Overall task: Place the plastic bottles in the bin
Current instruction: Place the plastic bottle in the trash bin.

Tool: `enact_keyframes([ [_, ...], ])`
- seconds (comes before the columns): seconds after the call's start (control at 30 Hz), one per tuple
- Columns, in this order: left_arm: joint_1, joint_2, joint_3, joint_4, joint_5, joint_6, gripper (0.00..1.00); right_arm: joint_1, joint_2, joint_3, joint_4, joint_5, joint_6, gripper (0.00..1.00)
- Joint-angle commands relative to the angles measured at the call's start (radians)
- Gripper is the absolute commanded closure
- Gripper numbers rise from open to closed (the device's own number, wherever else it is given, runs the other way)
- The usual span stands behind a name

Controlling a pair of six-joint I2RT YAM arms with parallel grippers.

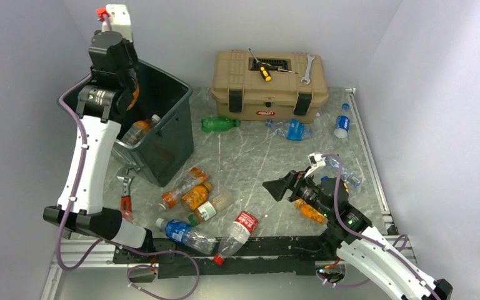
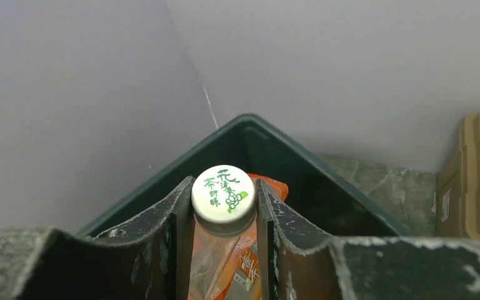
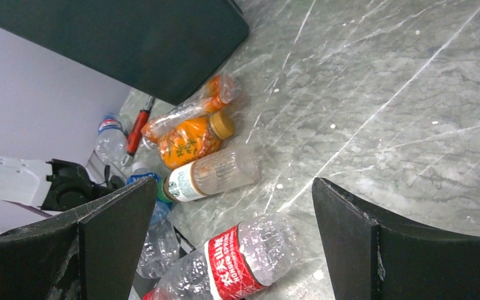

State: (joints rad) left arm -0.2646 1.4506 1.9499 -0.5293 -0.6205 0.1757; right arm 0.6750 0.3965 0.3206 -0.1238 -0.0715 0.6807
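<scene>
My left gripper [image 1: 127, 86] [image 2: 224, 185] hangs over the dark green bin [image 1: 162, 145] [image 2: 250, 122], shut on the neck of an orange-labelled bottle [image 2: 225, 262] with a white cap [image 2: 223, 194]. Another bottle [image 1: 139, 130] lies inside the bin. My right gripper [image 1: 280, 187] [image 3: 232, 185] is open and empty, low over the table to the right of a clear red-labelled bottle [image 1: 239, 229] [image 3: 244, 265]. Orange bottles [image 1: 190, 190] [image 3: 187, 142], a clear bottle [image 1: 211, 207] [image 3: 215, 175] and a blue-labelled one [image 1: 181, 231] lie nearby. Farther back lie a green bottle [image 1: 219, 124] and blue-labelled bottles [image 1: 294, 130].
A tan toolbox [image 1: 269, 94] stands at the back with a yellow-handled screwdriver [image 1: 264, 71] and a wrench [image 1: 306, 69] on its lid. A red-handled tool [image 1: 125, 204] [image 3: 137, 128] lies by the bin's front. More bottles [image 1: 342, 125] [image 1: 309, 211] lie around my right arm.
</scene>
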Motion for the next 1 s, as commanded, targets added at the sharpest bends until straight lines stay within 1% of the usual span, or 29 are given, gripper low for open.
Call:
enact_keyframes([
  [0.0, 0.132, 0.012, -0.025, -0.09, 0.201, -0.273, 1.0, 0.001, -0.042, -0.003, 0.03, -0.022, 0.016, 0.01],
  [0.03, 0.161, 0.018, -0.04, -0.092, 0.227, -0.295, 1.0, 0.001, -0.051, -0.002, 0.021, -0.021, 0.014, 0.01],
  [0.13, 0.186, 0.03, -0.074, -0.087, 0.27, -0.335, 1.0, 0.001, -0.073, -0.008, 0.004, -0.018, 0.009, 0.01],
  [0.5, 0.188, 0.031, -0.073, -0.108, 0.276, -0.328, 0.99, 0.001, -0.072, 0.024, -0.052, 0.014, -0.03, 0.0],
  [0.53, 0.189, 0.029, -0.083, -0.111, 0.279, -0.328, 0.92, 0.0, -0.072, 0.028, -0.054, 0.017, -0.032, 0.0],
  [0.57, 0.189, 0.02, -0.091, -0.117, 0.282, -0.334, 0.75, 0.001, -0.073, 0.032, -0.057, 0.018, -0.033, 0.0],
  [0.67, 0.188, -0.047, -0.132, -0.081, 0.316, -0.362, 0.06, 0.001, -0.074, 0.048, -0.087, 0.029, -0.034, 0.0],
  [0.7, 0.188, -0.073, -0.146, -0.061, 0.327, -0.365, 0.01, 0.001, -0.074, 0.059, -0.098, 0.033, -0.033, 0.0],
  [0.77, 0.188, -0.106, -0.134, -0.049, 0.346, -0.369, 0.0, 0.001, -0.074, 0.073, -0.117, 0.039, -0.027, 0.0],
  [0.83, 0.188, -0.119, -0.089, -0.073, 0.382, -0.373, 0.0, 0.001, -0.074, 0.089, -0.133, 0.059, -0.014, 0.0],
  [0.9, 0.184, -0.13, -0.044, -0.097, 0.467, -0.378, 0.01, 0.001, -0.069, 0.104, -0.141, 0.096, 0.007, 0.0],
  [0.97, 0.158, -0.145, -0.004, -0.114, 0.539, -0.373, 0.0, 0.001, -0.055, 0.123, -0.143, 0.118, 0.0, 0.0],
])
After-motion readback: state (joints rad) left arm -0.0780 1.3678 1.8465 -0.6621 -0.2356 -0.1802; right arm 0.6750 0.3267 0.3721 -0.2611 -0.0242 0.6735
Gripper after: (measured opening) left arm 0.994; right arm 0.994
